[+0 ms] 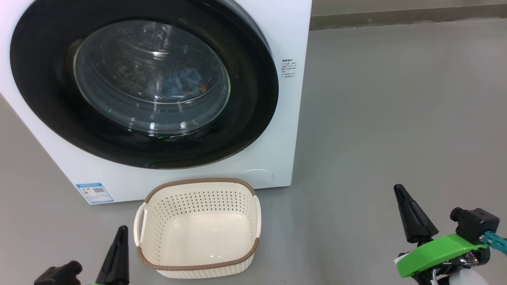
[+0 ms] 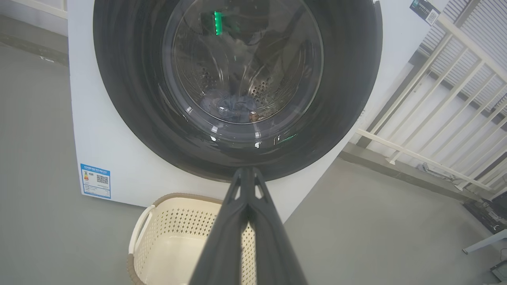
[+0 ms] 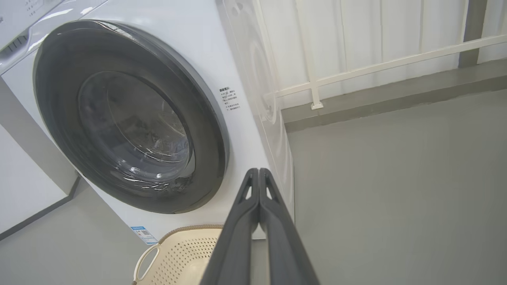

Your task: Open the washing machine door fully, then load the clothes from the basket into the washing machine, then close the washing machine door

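Left end effector (image 2: 247,176) and right end effector (image 3: 259,174) sit pinched together, empty, low in frame, while the clothes (image 1: 184,85) lie behind the shut door (image 1: 150,75) at upper left, above the bare basket (image 1: 198,182), and that door could swing open if not pushed fully home.

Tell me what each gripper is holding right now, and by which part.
Nothing is held. The left gripper and the right gripper are both shut on nothing, clear of the basket and the washing machine door.
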